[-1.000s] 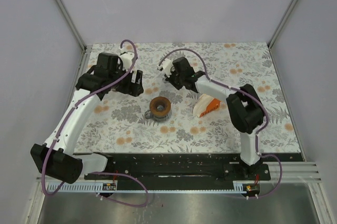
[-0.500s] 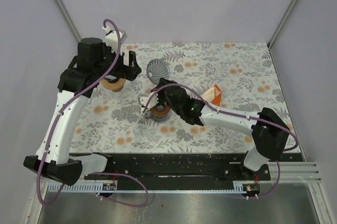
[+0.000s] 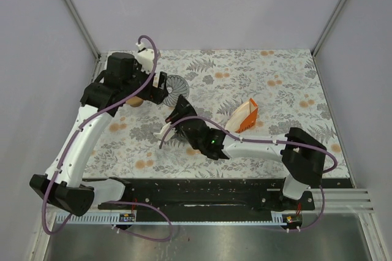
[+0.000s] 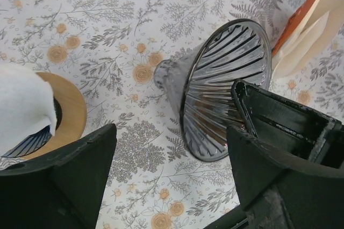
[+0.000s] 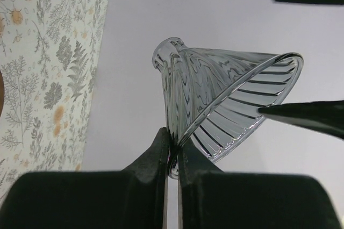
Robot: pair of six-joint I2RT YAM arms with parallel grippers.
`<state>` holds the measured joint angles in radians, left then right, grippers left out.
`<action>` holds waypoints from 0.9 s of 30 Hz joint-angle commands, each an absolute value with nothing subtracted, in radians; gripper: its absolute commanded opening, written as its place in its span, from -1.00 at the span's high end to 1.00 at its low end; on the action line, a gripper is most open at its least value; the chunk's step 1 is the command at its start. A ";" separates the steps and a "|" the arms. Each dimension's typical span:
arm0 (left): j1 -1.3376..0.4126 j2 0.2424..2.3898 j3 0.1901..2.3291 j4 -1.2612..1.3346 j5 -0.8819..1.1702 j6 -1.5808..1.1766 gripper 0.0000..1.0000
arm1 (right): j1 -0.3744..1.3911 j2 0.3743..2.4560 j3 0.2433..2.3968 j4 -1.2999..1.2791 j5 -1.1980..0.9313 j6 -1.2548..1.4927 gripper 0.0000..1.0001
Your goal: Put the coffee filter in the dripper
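Dripper (image 5: 215,89) rim inside right hand (image 5: 173,144)

No text, label, brand, number or sign can be read in any view. The orange pack (image 3: 244,118) beside the dripper (image 4: 226,86) shows no legible print. The marks on the white strip (image 3: 92,218) at the arms' bases are too small to read.

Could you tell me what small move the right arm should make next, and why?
Probably hold the dripper still until the left gripper closes on it, then open the right gripper to hand it over: it is pinched by its rim and tilted sideways, and the open left gripper does not hold it yet.
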<state>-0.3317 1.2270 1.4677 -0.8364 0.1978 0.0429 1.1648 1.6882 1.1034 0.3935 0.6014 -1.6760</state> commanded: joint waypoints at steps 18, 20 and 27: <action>-0.269 1.312 1.494 -0.807 0.270 -0.057 1.00 | 1.215 1.634 1.173 0.527 0.680 -1.431 -0.51; -0.249 1.312 1.506 -0.805 0.285 -0.069 1.00 | 1.216 1.550 1.209 0.276 0.570 -1.211 -0.71; -0.219 1.310 1.519 -0.801 0.359 -0.118 1.00 | 1.123 1.351 1.388 -0.186 0.048 -0.513 -0.99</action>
<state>-0.2264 1.3197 1.4628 -0.8406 0.2691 -0.0639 1.2049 1.4502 1.2148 0.0357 0.3466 -1.0199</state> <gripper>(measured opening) 0.083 0.987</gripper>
